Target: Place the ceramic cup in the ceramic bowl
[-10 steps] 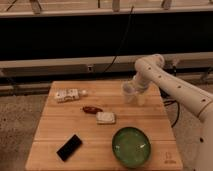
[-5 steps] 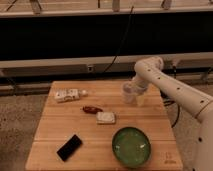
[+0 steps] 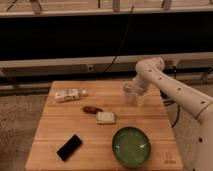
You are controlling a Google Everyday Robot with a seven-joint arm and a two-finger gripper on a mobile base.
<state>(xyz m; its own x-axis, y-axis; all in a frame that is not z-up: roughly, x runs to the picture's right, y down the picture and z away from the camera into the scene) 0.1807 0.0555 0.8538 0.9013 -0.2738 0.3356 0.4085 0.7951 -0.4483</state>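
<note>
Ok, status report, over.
End effector at ceramic cup, far right. Green ceramic bowl near edge, cup not inside. White block sits left of the route.

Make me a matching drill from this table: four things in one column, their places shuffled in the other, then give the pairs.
Things
1. ceramic cup
2. ceramic bowl
3. black flat object
4. white block

Places
A. front right of the table
B. rear right, at the gripper
C. front left
D. centre, beside the reddish item

Pairs: 1-B, 2-A, 3-C, 4-D
</note>
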